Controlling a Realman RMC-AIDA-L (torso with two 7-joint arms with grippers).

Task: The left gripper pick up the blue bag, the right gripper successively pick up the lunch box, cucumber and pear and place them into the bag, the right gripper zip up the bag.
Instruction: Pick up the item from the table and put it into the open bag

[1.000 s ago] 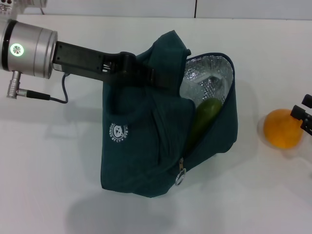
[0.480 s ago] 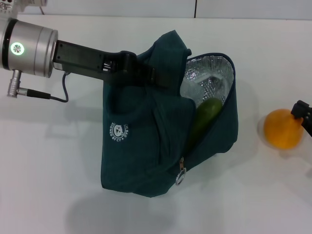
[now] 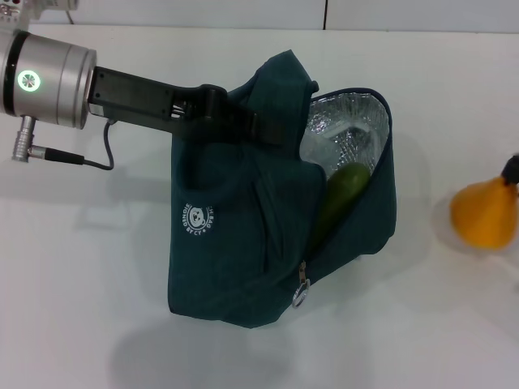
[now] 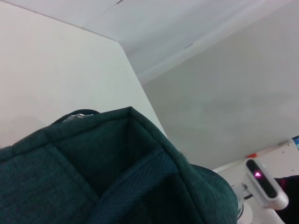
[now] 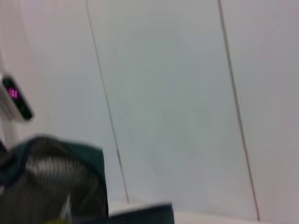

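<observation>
The blue bag [image 3: 243,243] hangs over the white table with my left gripper [image 3: 229,120] shut on its top fabric by the handle. Its mouth gapes to the right and shows silver lining. Inside, the clear lunch box [image 3: 345,134] lies deep in the opening. The dark green cucumber [image 3: 340,190] leans out in front of it. The orange pear [image 3: 484,215] is at the far right, tilted, its narrow end touching a dark part of my right gripper [image 3: 512,168] at the picture's edge. The left wrist view shows the bag's fabric [image 4: 112,172]; the bag [image 5: 51,186] is blurred in the right wrist view.
The zipper's metal ring pull [image 3: 301,296] hangs at the bag's lower front. A cable [image 3: 97,158] trails from my left wrist. White table [image 3: 89,284] surrounds the bag, with a wall seam behind it.
The pear has shifted right and tipped so its narrow end points up-right. My right gripper has drawn back toward the picture's edge. The bag and left arm stay still.
</observation>
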